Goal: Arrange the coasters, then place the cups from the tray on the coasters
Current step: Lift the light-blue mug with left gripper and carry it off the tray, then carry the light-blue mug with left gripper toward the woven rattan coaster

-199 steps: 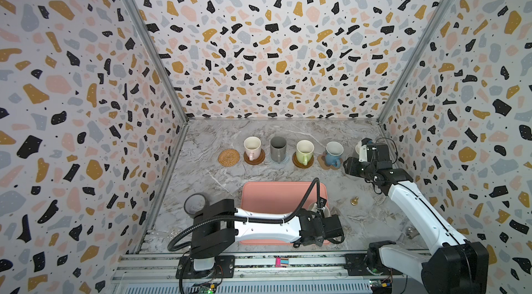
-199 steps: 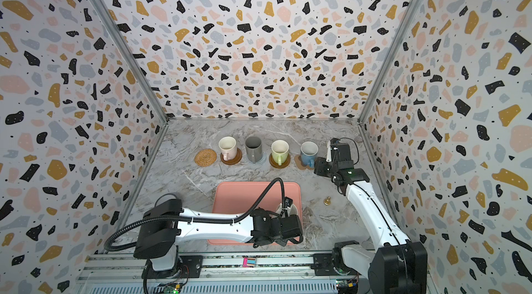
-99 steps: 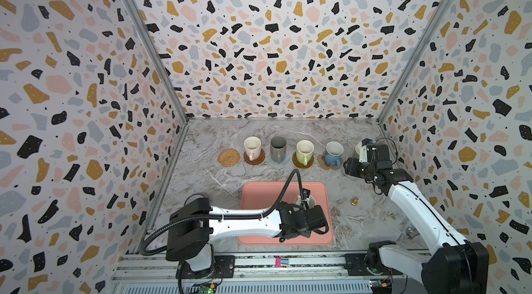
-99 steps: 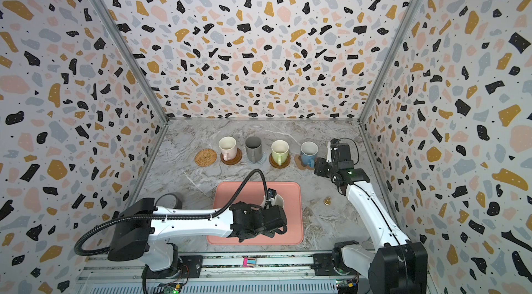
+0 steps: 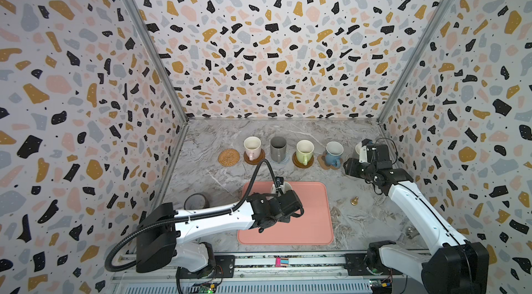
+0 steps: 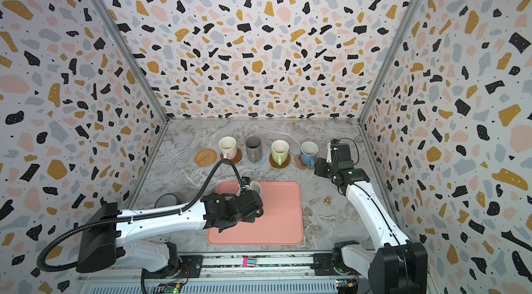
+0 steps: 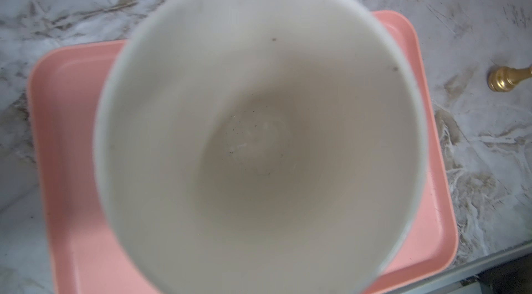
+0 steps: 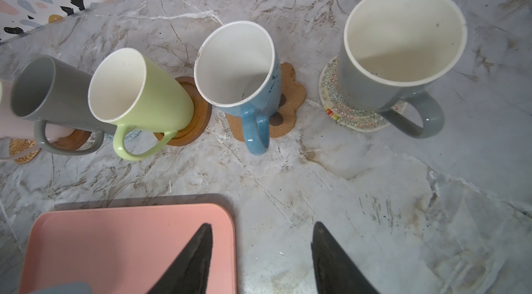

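**Top views:** In both top views the left gripper [image 5: 280, 193] hangs over the far left corner of the pink tray [image 5: 311, 220], closed on the last mug [image 5: 285, 187]. The only free mat, the tan woven coaster [image 5: 229, 156], lies at the left end of the row, just beside the pink mug [image 5: 252, 147]. The carry could clip that neighbour, or the mug could slip if the hold is thin. The black wrist hides the jaws.

**Left wrist:** The mug's cream inside fills the blurred picture. Its outer colour, its handle and whether it is clear of the tray floor cannot be made out.

**Right wrist:** The right gripper [image 8: 260, 227] stands open and empty above the tabletop [image 8: 374, 192], facing the blue mug on its cork coaster. A forward drift would go toward that mug. From above, the arm nearly hides the light grey mug.
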Controlling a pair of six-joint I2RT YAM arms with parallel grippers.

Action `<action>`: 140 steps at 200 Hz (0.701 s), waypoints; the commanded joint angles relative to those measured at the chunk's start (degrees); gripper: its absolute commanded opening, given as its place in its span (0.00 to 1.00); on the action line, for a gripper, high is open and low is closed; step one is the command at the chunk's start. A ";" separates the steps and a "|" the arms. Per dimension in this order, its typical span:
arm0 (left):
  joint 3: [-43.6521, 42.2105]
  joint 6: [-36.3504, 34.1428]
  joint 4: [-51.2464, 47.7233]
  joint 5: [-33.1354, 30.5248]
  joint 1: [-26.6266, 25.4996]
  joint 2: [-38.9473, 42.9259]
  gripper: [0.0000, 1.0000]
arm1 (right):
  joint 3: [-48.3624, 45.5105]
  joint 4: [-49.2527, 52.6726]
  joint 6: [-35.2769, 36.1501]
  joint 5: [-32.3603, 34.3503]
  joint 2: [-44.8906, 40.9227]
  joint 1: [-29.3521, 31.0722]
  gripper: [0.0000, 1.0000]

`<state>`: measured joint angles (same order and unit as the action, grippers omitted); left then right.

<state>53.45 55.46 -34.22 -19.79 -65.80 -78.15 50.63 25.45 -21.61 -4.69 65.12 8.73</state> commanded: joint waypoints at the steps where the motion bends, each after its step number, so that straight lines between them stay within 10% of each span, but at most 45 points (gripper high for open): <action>1: -1.17 -1.99 2.62 -2.08 3.04 4.09 0.16 | 0.22 1.24 -0.46 0.73 -1.49 -0.21 0.57; 140: -1.65 -19.21 0.74 2.02 27.32 8.95 0.16 | 1.45 2.85 -0.41 2.39 -1.15 -0.21 0.57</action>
<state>49.91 40.99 -35.97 -17.80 -41.25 -69.76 50.63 26.52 -21.80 -3.29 65.12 8.73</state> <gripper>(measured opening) 0.165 0.571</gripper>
